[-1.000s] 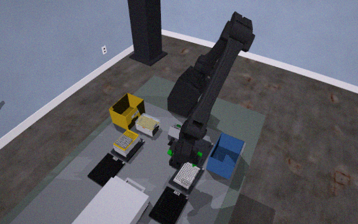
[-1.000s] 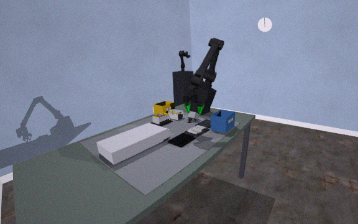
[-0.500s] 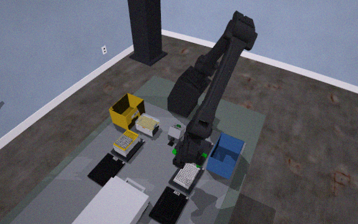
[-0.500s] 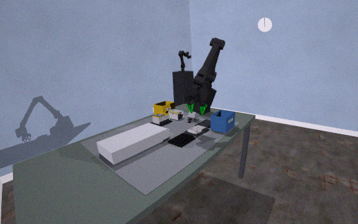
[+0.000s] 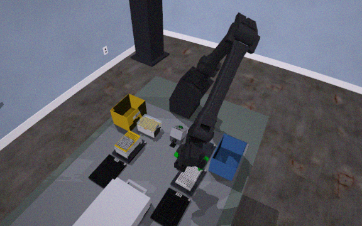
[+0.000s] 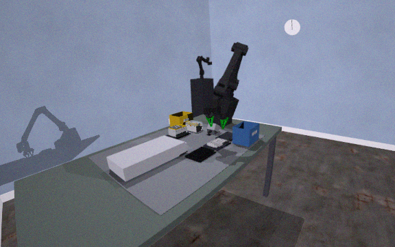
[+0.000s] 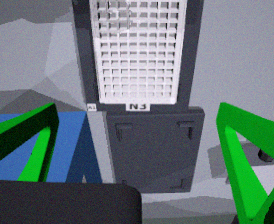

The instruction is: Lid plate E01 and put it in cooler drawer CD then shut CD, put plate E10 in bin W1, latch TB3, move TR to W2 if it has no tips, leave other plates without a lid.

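Observation:
The white assay plate (image 5: pixel 188 177) (image 6: pixel 215 142) (image 7: pixel 138 42) lies in a dark nest marked N3, without a lid. My gripper (image 5: pixel 191 157) (image 6: pixel 217 123) (image 7: pixel 137 111) is open and empty. It hovers just behind that plate, over an empty dark nest (image 7: pixel 154 156). The tip box TB3 (image 5: pixel 149 124) (image 6: pixel 194 125) stands beside the yellow bin W1 (image 5: pixel 127 111) (image 6: pixel 180 118). The tip rack TR (image 5: pixel 127 142) (image 6: pixel 177 130) sits in its nest with a yellow top. The white cooler CD (image 5: pixel 115 205) (image 6: pixel 146 156) stands at the front. I cannot make out a clear plate or a lid.
The blue bin W2 (image 5: pixel 228 155) (image 6: pixel 245 134) (image 7: pixel 68 149) stands right beside the gripper. The small DONE box (image 5: pixel 178 132) is behind it. Two more dark nests (image 5: pixel 170 207) (image 5: pixel 107 171) lie next to the cooler.

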Motion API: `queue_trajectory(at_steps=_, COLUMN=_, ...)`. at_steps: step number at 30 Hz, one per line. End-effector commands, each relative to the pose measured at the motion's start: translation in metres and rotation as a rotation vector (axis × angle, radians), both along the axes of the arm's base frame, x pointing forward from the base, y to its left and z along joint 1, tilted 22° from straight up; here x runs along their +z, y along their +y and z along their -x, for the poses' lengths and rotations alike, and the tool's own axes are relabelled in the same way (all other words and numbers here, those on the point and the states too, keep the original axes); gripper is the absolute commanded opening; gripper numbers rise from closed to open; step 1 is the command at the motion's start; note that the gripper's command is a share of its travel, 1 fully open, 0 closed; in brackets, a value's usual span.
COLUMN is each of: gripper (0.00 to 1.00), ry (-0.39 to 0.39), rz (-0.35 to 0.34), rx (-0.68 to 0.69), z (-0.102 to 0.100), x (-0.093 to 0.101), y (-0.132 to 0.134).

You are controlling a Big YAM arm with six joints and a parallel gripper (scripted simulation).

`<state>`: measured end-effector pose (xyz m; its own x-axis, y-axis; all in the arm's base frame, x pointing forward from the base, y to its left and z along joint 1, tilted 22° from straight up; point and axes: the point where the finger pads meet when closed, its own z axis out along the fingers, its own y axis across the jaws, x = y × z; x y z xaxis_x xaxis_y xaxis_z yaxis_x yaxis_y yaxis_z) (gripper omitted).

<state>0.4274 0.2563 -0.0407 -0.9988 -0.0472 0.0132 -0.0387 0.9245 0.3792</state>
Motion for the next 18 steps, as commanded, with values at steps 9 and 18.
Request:
queue_trajectory(at_steps=9, gripper=1.0, ry=-0.017, rz=-0.004, rx=-0.008, z=-0.007, x=-0.011, y=0.01)
queue_trajectory(at_steps=18, gripper=1.0, ry=-0.019, rz=-0.005, rx=-0.005, z=-0.007, x=-0.02, y=0.016)
